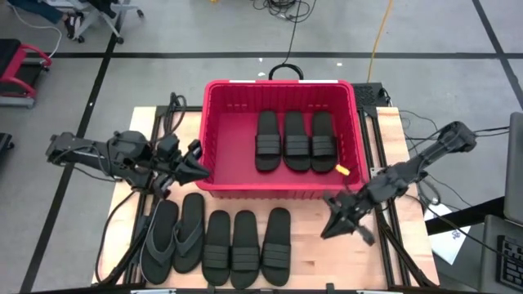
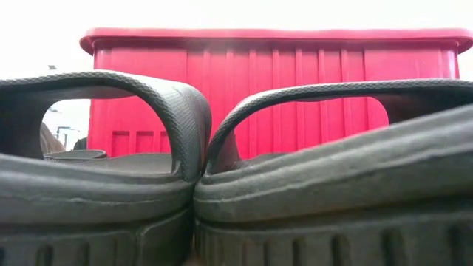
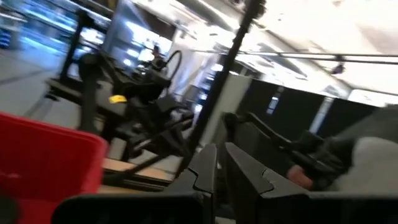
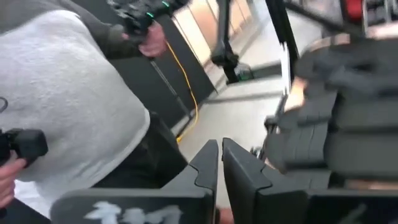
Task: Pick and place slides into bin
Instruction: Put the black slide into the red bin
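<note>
- The red bin point(image 1: 282, 139) sat at the table's far middle, and three black slides point(image 1: 296, 140) lay side by side inside, toward its right wall, leaving bare floor on its left half.
- In front of the bin's near rim ran a row of five: a grey thong pair point(image 1: 175, 237) on the left, then three more slides point(image 1: 245, 246), touching one another.
- The left gripper point(image 1: 198, 169) hovered just off the bin's left near corner, fingers point(image 3: 208, 171) together, holding nothing.
- The right gripper point(image 1: 333, 226) hung over bare wood point(image 1: 327, 261) off the bin's right near corner, fingers point(image 4: 210, 163) nearly closed and empty.
- A person in a grey top point(image 4: 68, 106) stood beside the table.
</note>
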Controlling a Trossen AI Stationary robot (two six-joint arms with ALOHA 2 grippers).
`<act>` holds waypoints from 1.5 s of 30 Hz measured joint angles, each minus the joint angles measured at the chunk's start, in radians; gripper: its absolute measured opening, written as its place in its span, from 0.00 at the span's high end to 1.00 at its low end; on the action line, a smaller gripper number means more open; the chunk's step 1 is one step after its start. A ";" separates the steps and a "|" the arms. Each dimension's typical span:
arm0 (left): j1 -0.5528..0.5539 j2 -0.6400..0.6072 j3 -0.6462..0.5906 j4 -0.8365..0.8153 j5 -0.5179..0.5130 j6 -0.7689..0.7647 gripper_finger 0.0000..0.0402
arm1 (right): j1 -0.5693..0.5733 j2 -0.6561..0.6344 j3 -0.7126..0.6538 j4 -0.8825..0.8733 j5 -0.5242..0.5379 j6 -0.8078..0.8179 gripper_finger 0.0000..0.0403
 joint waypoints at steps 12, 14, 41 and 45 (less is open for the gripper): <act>-0.052 -0.007 0.000 -0.022 0.074 0.001 0.92 | 0.017 0.340 0.210 -0.155 -0.049 0.067 0.80; -0.052 -0.007 0.000 -0.032 0.075 -0.005 0.92 | 0.016 0.382 0.210 -0.161 -0.046 0.106 0.74; -0.053 -0.007 0.000 -0.052 0.101 -0.048 0.92 | -0.098 0.756 0.209 -0.072 -0.140 0.148 0.47; -0.053 -0.007 0.000 -0.056 0.101 -0.044 0.92 | -0.096 0.775 0.209 -0.039 -0.152 0.141 0.47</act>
